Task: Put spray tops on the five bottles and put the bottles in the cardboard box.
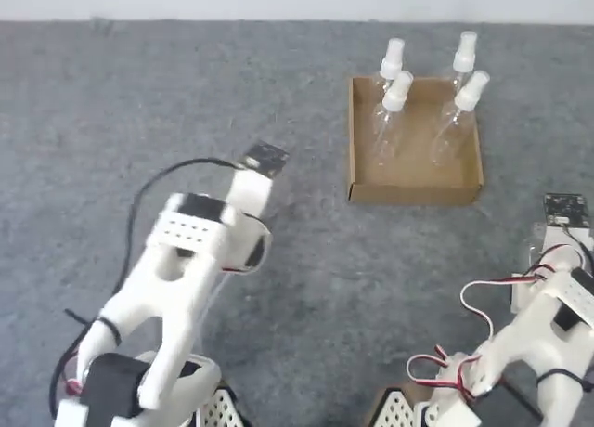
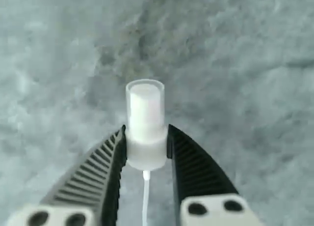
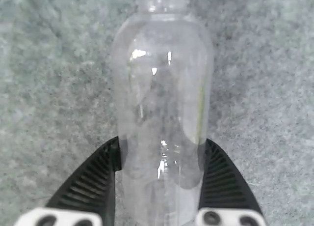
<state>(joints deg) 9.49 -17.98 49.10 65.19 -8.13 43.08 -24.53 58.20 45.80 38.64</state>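
Okay, high view first: the box (image 1: 415, 193) sits on the grey counter (image 1: 111, 102) at the top, a little right of the middle, and four bottles (image 1: 388, 121) lean in it with white tops on. So four look done and one is left, I'd say. One arm (image 1: 186, 278) is low at picture-left and another arm (image 1: 548, 325) is in the lower right corner, both well apart from the box.

Left wrist view: the left gripper (image 2: 145, 133) is clamped on the collar of a spray top (image 2: 145, 113). The cap sticks out past the fingertips and the thin tube (image 2: 145, 196) runs back between the jaws. Held by the collar, probably so the tube end stays free to feed into a neck.

Right wrist view: the right gripper (image 3: 162, 146) is clamped on the lower body of a clear bottle (image 3: 162, 88), with the counter behind it. The neck runs to the picture edge and no top is seen on it. The low grip likely leaves the neck clear for the top. Next, tube and neck need lining up; the clear plastic may slip.
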